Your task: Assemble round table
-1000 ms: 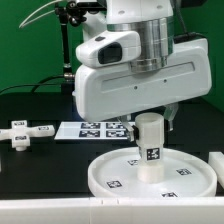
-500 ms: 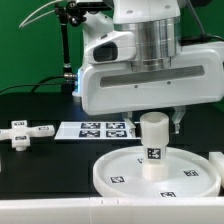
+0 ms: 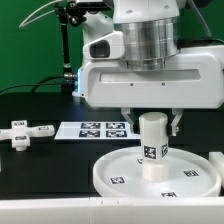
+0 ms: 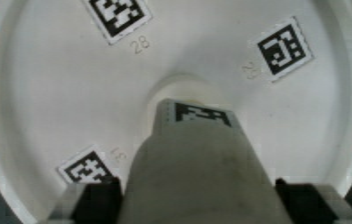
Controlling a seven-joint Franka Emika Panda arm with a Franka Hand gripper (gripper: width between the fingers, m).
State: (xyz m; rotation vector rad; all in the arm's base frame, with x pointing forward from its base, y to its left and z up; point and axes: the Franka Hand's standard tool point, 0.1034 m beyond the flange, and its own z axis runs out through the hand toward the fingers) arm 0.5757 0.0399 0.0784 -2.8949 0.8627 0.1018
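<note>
The arm (image 3: 140, 8) is seen at twelve o'clock of the exterior view, with its silver-grey wrist (image 3: 150, 40) held upright. Beneath it the broad white housing (image 3: 150, 80) is held level, its long side laid from nine o'clock to three o'clock. The gripper (image 3: 152, 120) is pointed straight down toward six o'clock. Two short pale grey fingers (image 3: 177, 122) are seen under the housing, one at nine o'clock and one at three o'clock of the gripper's middle. They are set well apart, so the jaws are held spread. In the wrist view the gripper (image 4: 194, 203) is shown only by two dark fingertips (image 4: 93, 205), likewise parted
</note>
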